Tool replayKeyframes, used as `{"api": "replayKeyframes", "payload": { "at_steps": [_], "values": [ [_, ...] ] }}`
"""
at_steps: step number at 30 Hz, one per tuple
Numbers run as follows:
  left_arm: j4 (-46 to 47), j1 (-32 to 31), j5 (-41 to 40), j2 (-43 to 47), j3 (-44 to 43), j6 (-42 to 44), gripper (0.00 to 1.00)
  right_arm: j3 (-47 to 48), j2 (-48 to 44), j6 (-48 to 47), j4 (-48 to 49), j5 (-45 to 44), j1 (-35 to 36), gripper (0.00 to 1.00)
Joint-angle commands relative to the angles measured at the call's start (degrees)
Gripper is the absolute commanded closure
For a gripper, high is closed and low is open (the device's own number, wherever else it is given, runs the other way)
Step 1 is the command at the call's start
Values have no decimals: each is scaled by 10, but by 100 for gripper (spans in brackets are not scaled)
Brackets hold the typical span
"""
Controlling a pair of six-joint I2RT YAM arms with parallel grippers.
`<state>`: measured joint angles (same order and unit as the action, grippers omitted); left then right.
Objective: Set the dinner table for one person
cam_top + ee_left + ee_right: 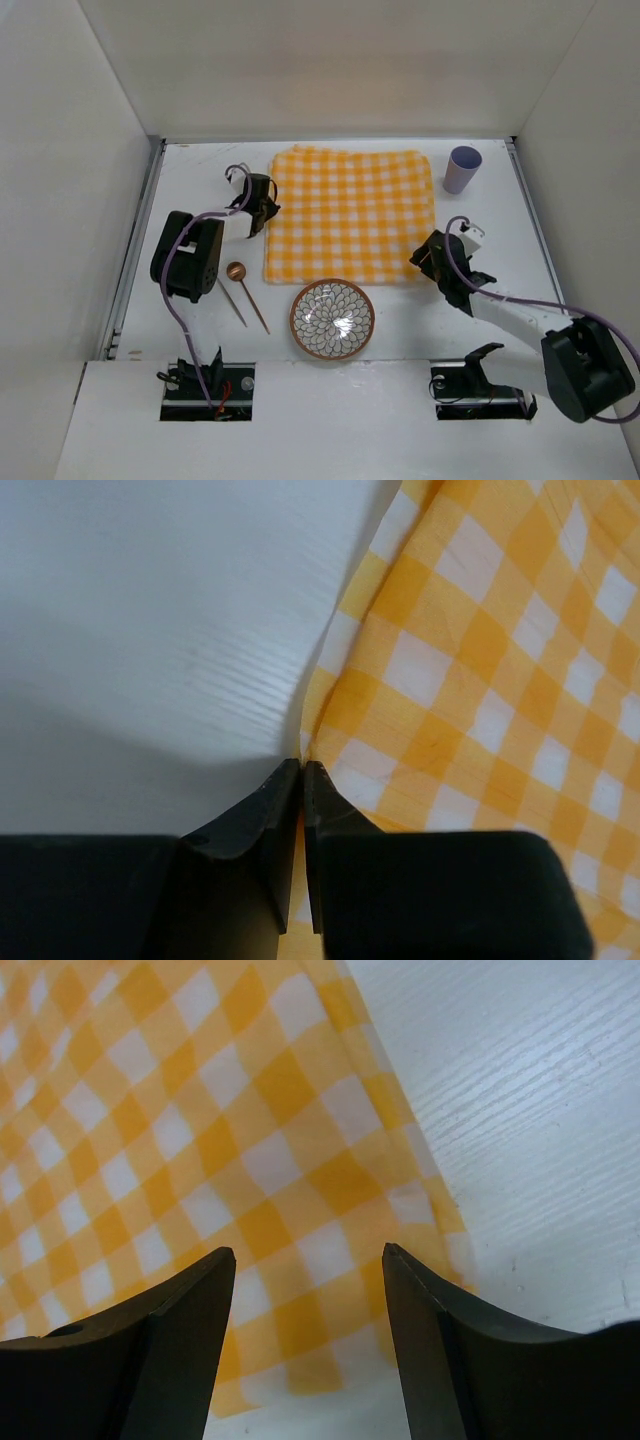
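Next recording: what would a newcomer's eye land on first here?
The yellow-and-white checkered cloth spread in the middle dominates. The left gripper is shut on its left edge, while the right gripper hangs open over its near right corner. A petal-patterned dish sits just in front of it, a lilac cup at the far right.

above table (pixel 195 175); wrists close on cloth (pixel 350 215)
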<state>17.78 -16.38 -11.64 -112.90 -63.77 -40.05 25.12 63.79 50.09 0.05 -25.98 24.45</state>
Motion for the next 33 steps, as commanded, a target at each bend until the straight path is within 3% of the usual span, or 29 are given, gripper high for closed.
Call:
{"api": "replayKeyframes", "payload": {
  "at_steps": [1, 4, 8, 12, 16, 19, 23, 25, 29, 33],
  "values": [
    [1, 25, -37, 56, 43, -11, 95, 30, 45, -17, 60, 21, -8, 31],
    [2, 31, -35, 70, 57, -7, 93, 38, 68, -15, 69, 34, -6, 29],
    [-5, 25, -28, 88, 51, 12, 77, 43, 81, -18, 73, 31, 3, 29],
    [-10, 14, -57, 157, 88, 14, 61, 27, 48, -13, 65, 35, 4, 31],
    [-34, -20, -98, 252, 152, 10, 57, 9, 12, -7, 23, 35, 9, 36],
    [-80, -62, -117, 311, 203, 8, 55, -7, -22, -3, 9, 33, 9, 46],
    [-192, -102, -173, 408, 280, -62, 56, -3, -20, -10, 3, 46, 15, 78],
    [-243, -118, -186, 446, 308, -113, 56, -2, -18, -6, 10, 52, 16, 86],
    [-297, -135, -172, 491, 342, -181, 56, 12, -24, -11, 7, 49, 16, 82],
    [-290, -132, -162, 495, 360, -187, 55, 3, -54, -22, 5, 37, 11, 51]
  ]
}}
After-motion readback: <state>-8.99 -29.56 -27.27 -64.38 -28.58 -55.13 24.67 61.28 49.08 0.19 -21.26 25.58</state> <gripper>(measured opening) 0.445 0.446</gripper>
